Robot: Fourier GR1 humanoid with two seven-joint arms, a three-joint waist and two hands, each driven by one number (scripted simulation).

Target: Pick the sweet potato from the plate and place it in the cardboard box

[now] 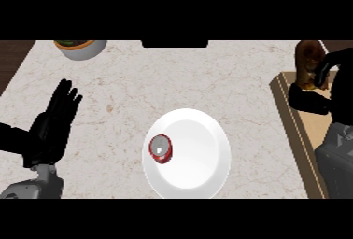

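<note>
The sweet potato is held in the curled fingers of the right robot hand, lifted off the white plate and carried over the near rim of the cardboard box. The pick is judged done; lowering and release into the box are left. A small red-rimmed object is seen on the plate. The left robot hand is rested open, fingers straight, over the tabletop.

A small red can with a silver top sits toward the left side of a white round surface near the counter's front edge. A grey pot holding something green and orange stands at the marble counter's far left corner.
</note>
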